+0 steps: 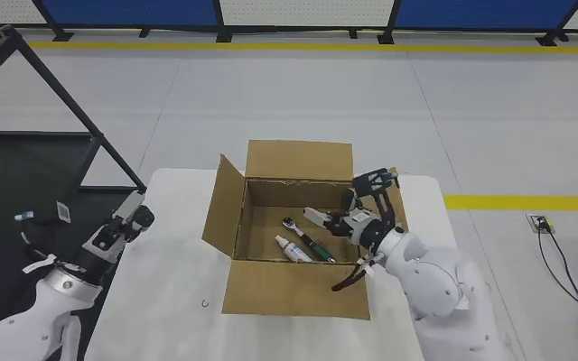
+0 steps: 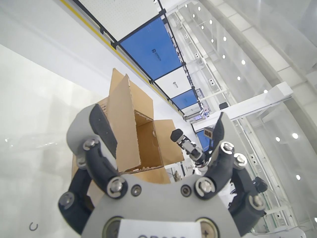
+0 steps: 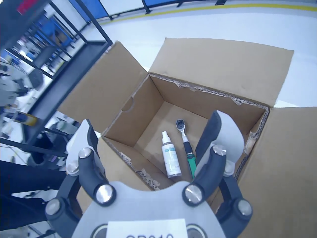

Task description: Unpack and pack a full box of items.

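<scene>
Right gripper (image 3: 152, 122) fingers spread over box (image 3: 223, 70), one hiding ratchet (image 3: 184, 137) handle end by spray bottle (image 3: 171, 157); left gripper (image 2: 158, 115) spread, empty

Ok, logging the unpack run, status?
Right gripper open, empty, above box. Left gripper open, empty, apart from box. Bottle and ratchet lie inside. Flaps open, nothing blocking.

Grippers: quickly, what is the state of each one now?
Left gripper: open, holding nothing.
Right gripper: open, holding nothing, over the open brown cardboard box.
</scene>
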Robot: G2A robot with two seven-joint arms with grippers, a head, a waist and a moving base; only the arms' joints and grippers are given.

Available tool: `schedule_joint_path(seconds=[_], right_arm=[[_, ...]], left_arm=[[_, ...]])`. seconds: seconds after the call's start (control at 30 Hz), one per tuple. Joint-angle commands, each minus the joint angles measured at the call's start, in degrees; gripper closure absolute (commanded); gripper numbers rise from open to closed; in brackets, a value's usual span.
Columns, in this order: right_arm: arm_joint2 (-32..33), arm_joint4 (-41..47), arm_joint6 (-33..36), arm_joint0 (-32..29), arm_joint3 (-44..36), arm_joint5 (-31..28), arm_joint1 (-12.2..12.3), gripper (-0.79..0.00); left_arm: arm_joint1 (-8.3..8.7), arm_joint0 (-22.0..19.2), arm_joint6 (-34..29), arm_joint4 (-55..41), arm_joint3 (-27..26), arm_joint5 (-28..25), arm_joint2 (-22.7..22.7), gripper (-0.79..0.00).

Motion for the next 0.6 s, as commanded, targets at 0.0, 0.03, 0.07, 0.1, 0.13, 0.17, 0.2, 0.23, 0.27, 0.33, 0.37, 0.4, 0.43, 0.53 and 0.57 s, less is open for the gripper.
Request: schedule_joint_path(seconds=[0.0, 0.03, 0.07, 0.1, 0.13, 0.17, 0.2, 0.23, 0.27, 0.33, 0.37, 0.4, 0.43, 0.53, 0.57], right_arm=[[5.38, 8.37, 0.44, -1.96, -0.31, -2.88, 0.5, -0.785], [7.58, 11.68, 0.78, -2.85, -0.28, -4.25, 0.75, -0.785], [9.81, 15.05, 0.79, -3.72, -0.12, -5.62, 0.99, -0.785], [12.19, 19.23, -0.46, -4.65, 0.33, -6.46, 1.13, -0.785], [14.16, 23.93, -1.75, -5.7, 1.1, -7.0, 1.19, -0.785], [15.69, 27.32, -1.39, -6.48, 1.91, -7.79, 1.36, -0.785], [16.21, 27.95, -1.09, -6.64, 2.2, -8.0, 1.45, -0.785], [16.21, 27.95, -1.09, -6.64, 2.2, -8.0, 1.45, -0.785], [16.21, 27.95, -1.09, -6.64, 2.2, -8.0, 1.45, -0.785], [16.21, 27.95, -1.09, -6.64, 2.2, -8.0, 1.45, -0.785], [16.21, 27.95, -1.09, -6.64, 2.2, -8.0, 1.45, -0.785], [16.21, 27.95, -1.09, -6.64, 2.2, -8.0, 1.45, -0.785], [16.21, 27.95, -1.09, -6.64, 2.2, -8.0, 1.45, -0.785], [16.21, 27.95, -1.09, -6.64, 2.2, -8.0, 1.45, -0.785], [16.36, 27.68, -2.29, -6.89, 2.32, -7.66, 1.49, -0.785]], left_arm=[[0.24, -2.3, -1.55, 2.15, 1.79, 0.59, 1.93, -0.785], [0.35, -3.24, -2.67, 2.93, 2.49, 0.76, 2.92, -0.785], [0.49, -4.06, -4.31, 3.66, 3.22, 0.65, 3.75, -0.785], [0.64, -4.87, -5.74, 4.49, 3.87, 0.18, 4.39, -0.785], [0.82, -5.48, -7.94, 5.66, 4.48, -0.85, 5.23, -0.785], [0.99, -6.02, -9.98, 6.18, 5.13, -1.83, 5.81, -0.785], [0.99, -6.02, -9.98, 6.18, 5.13, -1.83, 5.81, -0.785], [0.99, -6.02, -9.98, 6.18, 5.13, -1.83, 5.81, -0.785], [0.99, -6.02, -9.98, 6.18, 5.13, -1.83, 5.81, -0.785], [0.99, -6.02, -9.98, 6.18, 5.13, -1.83, 5.81, -0.785], [0.99, -6.02, -9.98, 6.18, 5.13, -1.83, 5.81, -0.785], [0.99, -6.02, -9.98, 6.18, 5.13, -1.83, 5.81, -0.785], [0.99, -6.02, -9.98, 6.18, 5.13, -1.83, 5.81, -0.785], [0.89, -5.96, -8.2, 5.78, 5.69, -0.8, 6.41, -0.785], [0.9, -6.41, -8.34, 5.82, 5.96, -0.13, 7.12, -0.785]])
